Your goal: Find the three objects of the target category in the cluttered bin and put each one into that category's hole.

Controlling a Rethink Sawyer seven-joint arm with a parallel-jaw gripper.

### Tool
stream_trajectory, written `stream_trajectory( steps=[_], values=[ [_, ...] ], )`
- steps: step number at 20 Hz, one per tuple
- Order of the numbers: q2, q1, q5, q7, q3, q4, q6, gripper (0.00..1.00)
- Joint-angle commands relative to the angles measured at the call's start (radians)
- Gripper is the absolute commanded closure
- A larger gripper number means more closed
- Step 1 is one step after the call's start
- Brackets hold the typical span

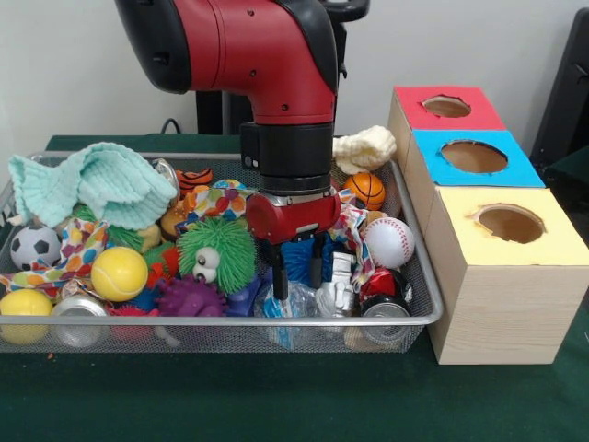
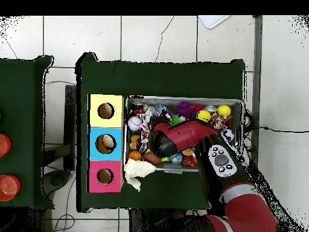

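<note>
Front view puts a clear plastic bottle (image 1: 283,308) low in the bin (image 1: 433,318), just right of centre against the near rim, lying on its side among the toys with a bit of blue label showing. Its long axis is hard to read, since only a crumpled patch of it shows; it seems to run roughly across the frame. Directly above it hangs the gripper (image 1: 296,281), its two dark fingers spread apart and pointing down at a tilt, one tip touching or nearly touching the bottle's top. Judging by that, the coming move is a short straight drop, not a sideways reach.

To the right of the bottle sit a silvery crumpled thing (image 1: 337,285) and a metal can (image 1: 385,311); a purple spiky ball (image 1: 189,296) and a green fuzzy creature (image 1: 217,253) crowd the left. The blue-framed hole (image 1: 473,157) stands at the frame's right, middle of three boxes, well apart from the bottle.

From overhead the arm covers the bin's middle, so the fingers are hidden, but what is likely the bottle shows just beyond the arm. I can make out no other bottles in either view.
</note>
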Motion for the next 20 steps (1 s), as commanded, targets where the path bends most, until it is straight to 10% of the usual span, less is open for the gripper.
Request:
stream_trajectory(
  steps=[1, 11, 20],
  values=[
    [0.06, 0.051, -0.027, 0.087, -0.029, -0.041, 0.0, 0.0],
    [0.101, 0.231, -0.074, 0.142, -0.259, -0.172, -0.13, 0.0],
    [0.086, 0.208, -0.036, 0.099, -0.22, -0.163, -0.092, 0.0]
  ],
)
